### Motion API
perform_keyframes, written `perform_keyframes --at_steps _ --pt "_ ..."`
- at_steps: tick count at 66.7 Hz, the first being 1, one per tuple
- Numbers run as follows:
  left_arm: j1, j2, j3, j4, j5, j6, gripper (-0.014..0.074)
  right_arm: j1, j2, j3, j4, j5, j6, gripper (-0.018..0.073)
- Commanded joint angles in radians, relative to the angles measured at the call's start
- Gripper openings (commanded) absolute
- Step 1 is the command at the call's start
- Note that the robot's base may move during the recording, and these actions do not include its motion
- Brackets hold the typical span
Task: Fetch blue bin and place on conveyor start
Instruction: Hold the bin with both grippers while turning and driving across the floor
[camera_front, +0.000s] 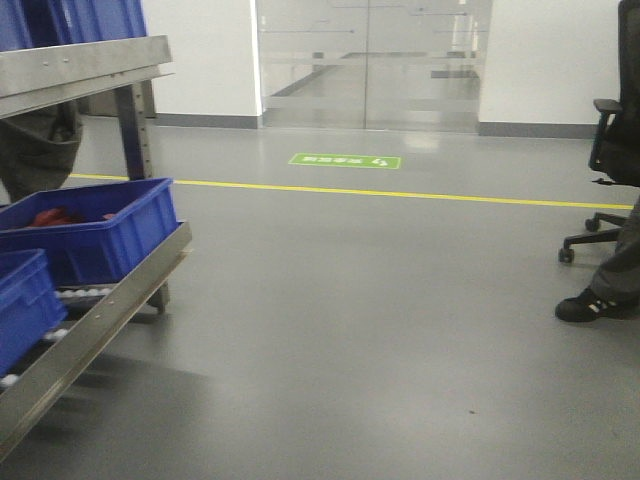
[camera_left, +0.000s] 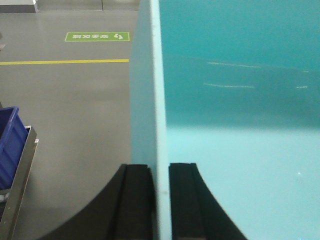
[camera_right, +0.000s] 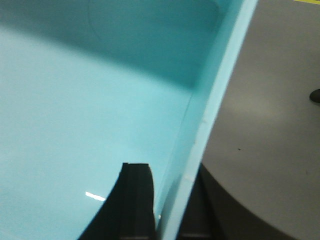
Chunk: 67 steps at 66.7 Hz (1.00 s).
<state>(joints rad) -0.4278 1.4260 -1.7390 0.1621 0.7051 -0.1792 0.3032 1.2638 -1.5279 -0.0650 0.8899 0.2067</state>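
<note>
Grey floor (camera_front: 380, 330) lies beyond the blue bin (camera_left: 240, 100); crates (camera_front: 95, 230) left, chair (camera_front: 625, 130) right.

The front camera sits low and looks level across the floor (camera_front: 380, 330) toward the doors (camera_front: 370, 60). The wrist cameras look forward from very close along the left and right walls of the bin (camera_left: 240, 100), and both see its inside. Left wrist and front views share the sign (camera_front: 345, 160), line (camera_front: 400, 192) and crate (camera_front: 90, 230).

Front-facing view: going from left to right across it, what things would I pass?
Dark blue crate on the steel rack → green floor sign → black office chair.
</note>
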Motion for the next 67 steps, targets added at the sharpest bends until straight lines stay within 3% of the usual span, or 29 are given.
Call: perform_keyframes --at_steps 1,67 --pt "-0.014 -0.01 -0.01 -0.083 -0.073 -0.01 -0.0111 0.008 -0.008 -0.005 0.049 -0.099 -0.031 -0.0153" --pt "-0.014 -0.01 -0.01 -0.083 -0.073 -0.01 -0.0111 0.008 -0.008 -0.005 0.049 -0.099 -0.031 -0.0153"
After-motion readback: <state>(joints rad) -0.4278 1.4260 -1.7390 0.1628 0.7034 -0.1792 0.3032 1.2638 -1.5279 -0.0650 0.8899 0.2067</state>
